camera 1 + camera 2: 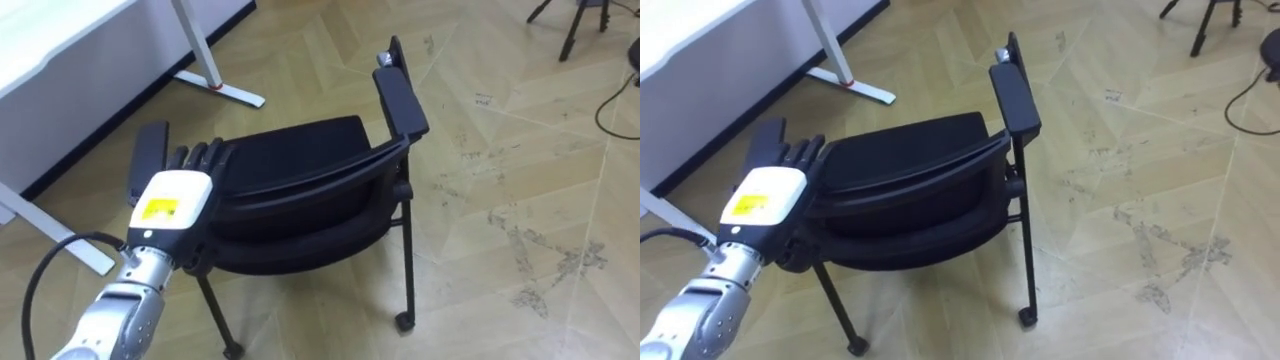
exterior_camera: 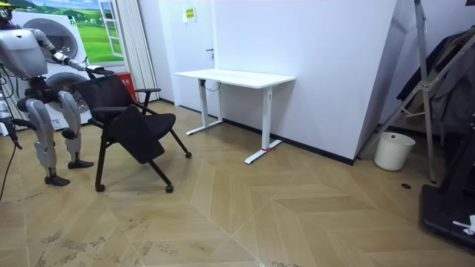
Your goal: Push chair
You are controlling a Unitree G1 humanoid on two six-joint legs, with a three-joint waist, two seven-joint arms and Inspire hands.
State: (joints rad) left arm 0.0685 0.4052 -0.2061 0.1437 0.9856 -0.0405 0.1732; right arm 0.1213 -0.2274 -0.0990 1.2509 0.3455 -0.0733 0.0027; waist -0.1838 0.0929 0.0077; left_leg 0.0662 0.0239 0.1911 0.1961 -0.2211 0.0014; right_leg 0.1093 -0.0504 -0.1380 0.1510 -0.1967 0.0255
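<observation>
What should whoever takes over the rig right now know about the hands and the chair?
Left hand: open, fingers straight against the left end of the back of the chair.
Chair: black, on castors, upright on the wood floor directly in front of the robot. The white desk stands to the front left, apart from it.
Done: contact made on the chair's back.
Left: the push itself, probably forward. Watch the desk foot on the left side.
</observation>
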